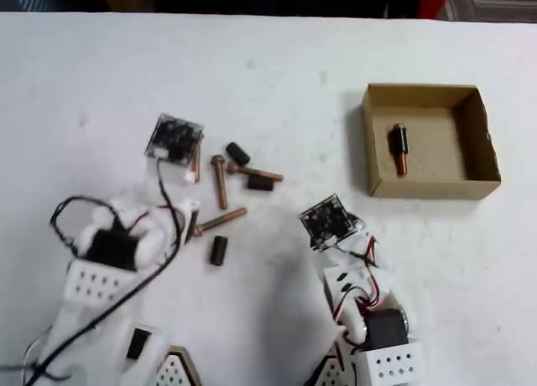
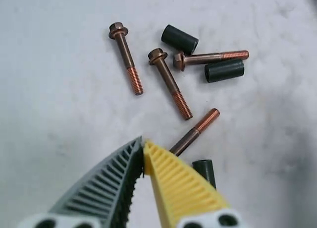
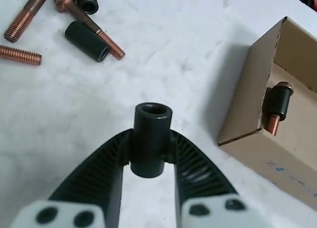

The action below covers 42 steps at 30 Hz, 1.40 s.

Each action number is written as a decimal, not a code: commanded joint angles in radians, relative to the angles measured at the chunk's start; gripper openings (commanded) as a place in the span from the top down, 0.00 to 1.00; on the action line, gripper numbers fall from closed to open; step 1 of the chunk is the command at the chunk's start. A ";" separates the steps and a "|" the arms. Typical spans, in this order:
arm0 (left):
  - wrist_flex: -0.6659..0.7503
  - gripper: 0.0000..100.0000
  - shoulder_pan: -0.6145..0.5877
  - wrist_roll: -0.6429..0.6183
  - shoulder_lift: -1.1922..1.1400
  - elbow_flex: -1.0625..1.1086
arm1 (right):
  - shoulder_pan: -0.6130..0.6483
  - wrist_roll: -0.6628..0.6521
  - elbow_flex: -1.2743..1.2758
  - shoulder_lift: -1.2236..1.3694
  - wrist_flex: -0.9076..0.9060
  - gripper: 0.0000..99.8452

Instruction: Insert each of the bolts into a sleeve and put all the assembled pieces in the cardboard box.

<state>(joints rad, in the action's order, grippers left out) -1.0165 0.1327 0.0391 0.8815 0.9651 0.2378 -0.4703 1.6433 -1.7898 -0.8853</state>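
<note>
Right wrist close-up: right gripper (image 3: 149,137) pinching black sleeve (image 3: 152,120) upright. Left wrist close-up: left gripper (image 2: 142,144) tips pressed together, empty, just beside loose bolts (image 2: 169,83). From above: assembled piece (image 1: 398,148) lying inside cardboard box (image 1: 419,89).

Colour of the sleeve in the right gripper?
Black sleeve, held by the right gripper; clearest in the right wrist view.

Coppery metal with a soft sheen on the bolts (image 2: 171,84), smooth along the shanks and finely ridged at the threaded ends. Matt black and smooth-walled on the sleeves (image 2: 180,38), material hard to tell. Plain brown cardboard, dull, for the cardboard box (image 1: 428,189). White, matt and faintly mottled on the surface (image 2: 59,99). Ribbed plastic, grey and yellow, on the left gripper (image 2: 142,144). Ribbed black plastic, slightly glossy, on the right gripper (image 3: 150,134).
</note>
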 commanded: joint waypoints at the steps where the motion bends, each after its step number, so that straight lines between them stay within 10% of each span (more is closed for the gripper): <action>1: 0.107 0.98 0.021 -0.035 -0.134 -0.074 | -0.010 0.012 -0.009 -0.010 0.027 0.98; 19: 0.144 0.81 0.101 -0.238 -0.834 -0.532 | -0.010 0.012 -0.006 -0.010 0.021 0.98; 42: 0.146 0.82 -0.010 -0.265 -1.119 -0.713 | -0.010 0.006 0.003 -0.010 0.022 0.98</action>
<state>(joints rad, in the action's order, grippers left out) -0.8984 0.1343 -0.2156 -0.2386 0.3023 0.2394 -0.4703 1.6556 -1.7898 -0.8853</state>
